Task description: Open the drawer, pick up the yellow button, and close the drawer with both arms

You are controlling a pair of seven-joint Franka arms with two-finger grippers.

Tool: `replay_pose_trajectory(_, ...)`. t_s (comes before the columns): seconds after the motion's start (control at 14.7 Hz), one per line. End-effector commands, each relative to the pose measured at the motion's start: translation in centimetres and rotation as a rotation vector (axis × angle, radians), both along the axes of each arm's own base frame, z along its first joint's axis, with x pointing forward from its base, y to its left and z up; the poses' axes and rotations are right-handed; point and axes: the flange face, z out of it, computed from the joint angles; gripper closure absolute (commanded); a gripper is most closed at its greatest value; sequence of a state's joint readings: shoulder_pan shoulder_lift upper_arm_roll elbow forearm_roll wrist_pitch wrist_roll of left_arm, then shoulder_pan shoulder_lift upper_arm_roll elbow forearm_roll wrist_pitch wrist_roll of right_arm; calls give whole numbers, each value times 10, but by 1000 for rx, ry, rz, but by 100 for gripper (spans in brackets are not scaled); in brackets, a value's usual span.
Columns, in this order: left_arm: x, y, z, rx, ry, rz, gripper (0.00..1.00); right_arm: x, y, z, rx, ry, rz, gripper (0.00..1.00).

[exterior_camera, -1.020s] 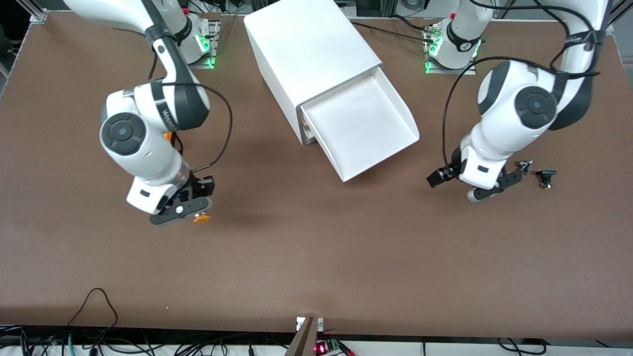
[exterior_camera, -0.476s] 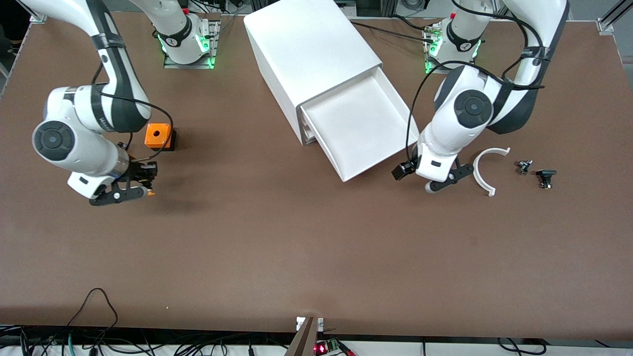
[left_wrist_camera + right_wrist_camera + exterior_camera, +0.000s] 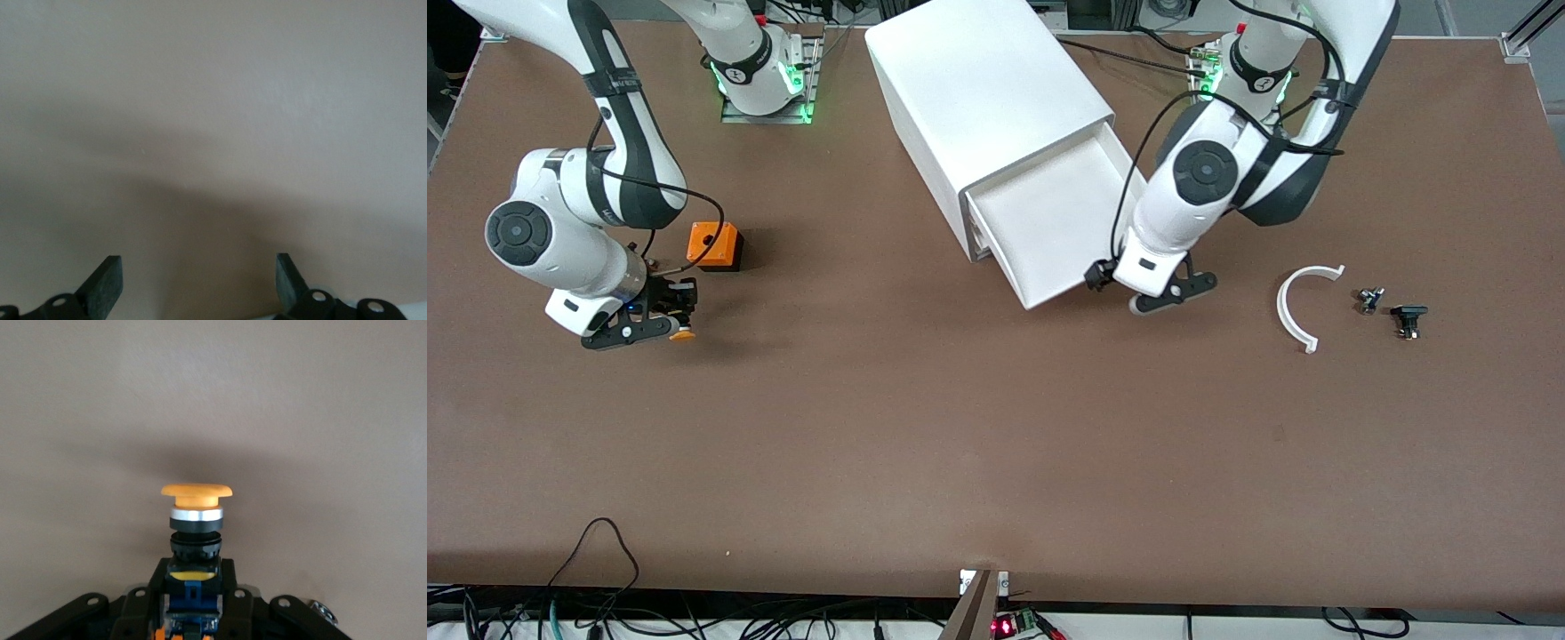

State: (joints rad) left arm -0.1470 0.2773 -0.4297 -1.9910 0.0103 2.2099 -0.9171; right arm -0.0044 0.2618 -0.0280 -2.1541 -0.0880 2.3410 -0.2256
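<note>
Front view is showing the drawer (image 3: 1069, 233) standing pulled out of the cabinet (image 3: 978, 98), its tray looking bare, so the opening step is reading as done. The right gripper (image 3: 660, 327) is hanging low over the table toward the right arm's end, just nearer the camera than the orange cube (image 3: 713, 246), and it is gripping the button (image 3: 683, 335); only the orange cap is peeking out past the fingers here. The right wrist view is making the hold plain: the button (image 3: 196, 520) is sitting clamped by its dark body between the fingers, cap pointing away from the wrist, with bare table in front of it. So the taking step is looking complete as well.

What is remaining, as I judge it, is closing the drawer. The left gripper (image 3: 1158, 292) is sitting at the drawer's front corner, on the side toward the left arm's end, apparently placed to push. Its wrist view is showing the left gripper (image 3: 199, 283) spread wide and holding nothing, facing a plain pale surface that is the bare table top. A white curved piece (image 3: 1296, 307) and two small dark parts (image 3: 1392, 309) are lying on the table nearby, well apart from the drawer.
</note>
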Motion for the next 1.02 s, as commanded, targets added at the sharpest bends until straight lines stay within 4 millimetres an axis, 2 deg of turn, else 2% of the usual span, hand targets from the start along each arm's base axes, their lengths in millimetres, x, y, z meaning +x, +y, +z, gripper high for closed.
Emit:
replay_pose_trajectory(0.0, -47, -23, -3, 37, 9, -81, 0, -26, -12, -19, 8, -9, 52, 74)
replay_pose_trajectory(0.14, -67, -38, 1, 48, 22, -124, 0, -33, -25, -30, 13, -14, 70, 74)
replay_pose_trajectory(0.34, -97, -63, -1, 51, 37, -197, 0, -40, -33, -53, 19, -49, 98, 74)
replay_pose_trajectory(0.54, -123, -85, 3, 47, 37, -260, 0, -43, -48, -63, 22, -56, 129, 74)
replay_pose_trajectory(0.68, -129, -87, 1, 50, 41, -275, 0, -42, -50, -66, 23, -56, 135, 70)
replay_pose_trajectory(0.75, -129, -87, 0, 50, 42, -279, 0, -42, -50, -65, 23, -54, 120, 38)
replay_pose_trajectory(0.82, -126, -85, 1, 47, 38, -274, 0, -42, -49, -64, 23, -51, 116, 0)
replay_pose_trajectory(0.95, -125, -85, 5, 46, 31, -275, 0, -40, -50, -60, 25, -56, 111, 0)
